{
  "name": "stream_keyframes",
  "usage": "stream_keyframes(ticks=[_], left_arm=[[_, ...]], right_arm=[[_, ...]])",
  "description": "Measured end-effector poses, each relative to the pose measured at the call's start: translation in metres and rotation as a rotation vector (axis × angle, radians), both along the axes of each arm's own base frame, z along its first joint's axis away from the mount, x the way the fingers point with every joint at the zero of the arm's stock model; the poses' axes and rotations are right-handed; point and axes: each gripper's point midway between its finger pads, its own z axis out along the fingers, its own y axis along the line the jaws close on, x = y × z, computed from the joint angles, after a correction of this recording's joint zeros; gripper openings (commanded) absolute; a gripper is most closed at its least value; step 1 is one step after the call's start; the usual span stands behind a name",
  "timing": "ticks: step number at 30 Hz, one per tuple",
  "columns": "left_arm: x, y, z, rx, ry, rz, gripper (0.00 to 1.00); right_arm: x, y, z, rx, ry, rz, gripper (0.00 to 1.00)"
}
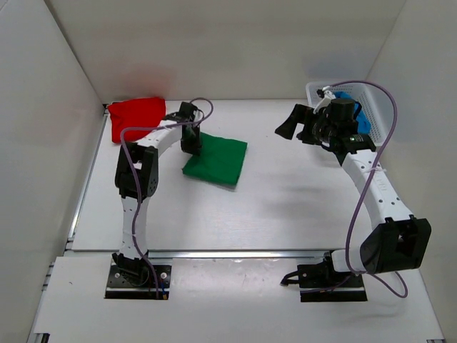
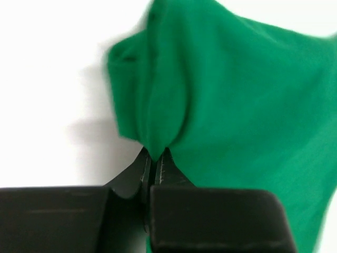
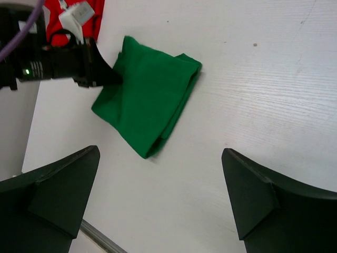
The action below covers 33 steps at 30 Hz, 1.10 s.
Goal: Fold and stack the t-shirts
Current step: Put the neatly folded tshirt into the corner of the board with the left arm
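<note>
The green t-shirt (image 1: 218, 161) lies folded on the white table, left of centre. My left gripper (image 1: 191, 145) is shut on its left edge; in the left wrist view the pinched cloth (image 2: 158, 139) rises from the closed fingertips (image 2: 154, 154). The red t-shirt (image 1: 137, 114) lies folded at the back left corner. The blue t-shirt (image 1: 360, 114) sits in the white lattice basket (image 1: 314, 89) at the back right. My right gripper (image 1: 289, 125) is open and empty, held above the table in front of the basket. The right wrist view shows the green shirt (image 3: 150, 100) and the left gripper (image 3: 100, 74).
White walls enclose the table on the left, back and right. The left arm's purple cable (image 1: 203, 114) loops above the green shirt. A metal rail (image 1: 235, 254) runs along the table's near edge.
</note>
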Motion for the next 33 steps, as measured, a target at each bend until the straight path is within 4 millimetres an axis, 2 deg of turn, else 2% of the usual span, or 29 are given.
stream_keyframes(ticks=[2,6,11,14,17,22,29,33], left_arm=[[0.022,0.014,0.012,0.039,-0.026,0.009,0.0],[0.071,0.043,0.059,0.102,-0.166,0.038,0.0],[0.123,0.08,0.117,0.148,-0.327,0.085,0.0],[0.148,0.1,0.133,0.169,-0.401,0.121,0.0],[0.152,0.125,0.132,0.183,-0.407,0.155,0.0],[0.151,0.171,0.116,0.197,-0.375,0.221,0.0],[0.157,0.242,0.133,0.201,-0.423,0.326,0.0],[0.158,0.263,0.135,0.202,-0.436,0.359,0.0]], right_arm=[[-0.002,0.0,0.0,0.002,0.005,0.004,1.0],[-0.005,0.003,0.014,0.022,0.003,0.013,1.0],[-0.012,0.004,0.068,0.053,-0.115,0.011,0.99],[-0.017,0.003,0.097,0.07,-0.185,0.014,0.99],[-0.017,0.0,0.106,0.075,-0.207,0.011,0.99],[-0.011,0.0,0.095,0.076,-0.174,0.011,1.0],[-0.004,0.009,0.079,0.075,-0.125,0.026,0.99],[-0.002,0.021,0.064,0.068,-0.079,0.054,0.99]])
